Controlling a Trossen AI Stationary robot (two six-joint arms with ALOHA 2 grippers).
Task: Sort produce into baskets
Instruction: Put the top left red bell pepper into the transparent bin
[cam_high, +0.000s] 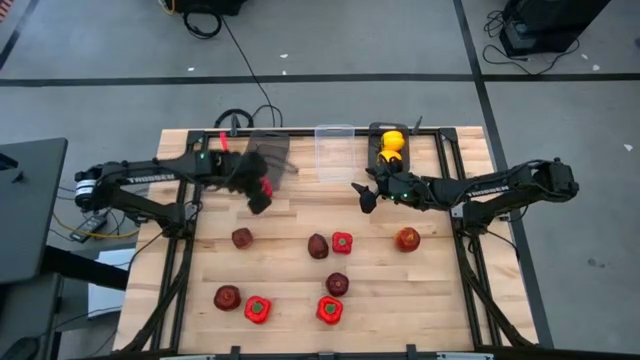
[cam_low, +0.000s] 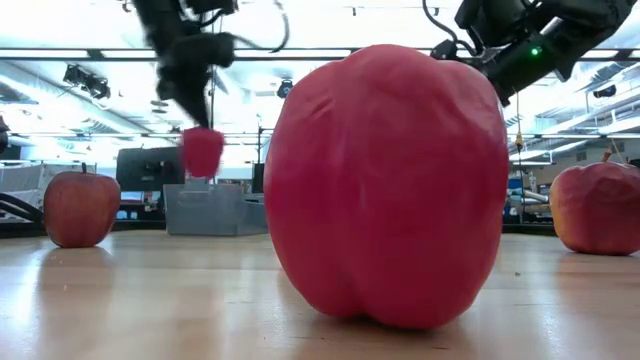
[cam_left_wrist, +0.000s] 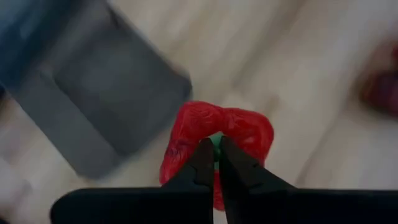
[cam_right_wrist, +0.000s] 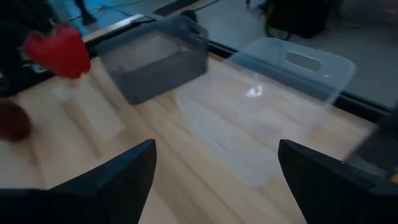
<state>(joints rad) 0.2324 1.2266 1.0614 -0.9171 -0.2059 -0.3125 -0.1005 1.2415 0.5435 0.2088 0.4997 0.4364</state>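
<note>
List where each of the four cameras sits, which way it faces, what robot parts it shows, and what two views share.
High: overhead, straight down on the table; both arms.
Low: table height, looking level past a red pepper; arms enter from above.
Left wrist: past the left gripper, shut on the held red pepper.
Right wrist: past the open right gripper toward the clear bin.
Shared: the grey bin appears in both wrist views.
</note>
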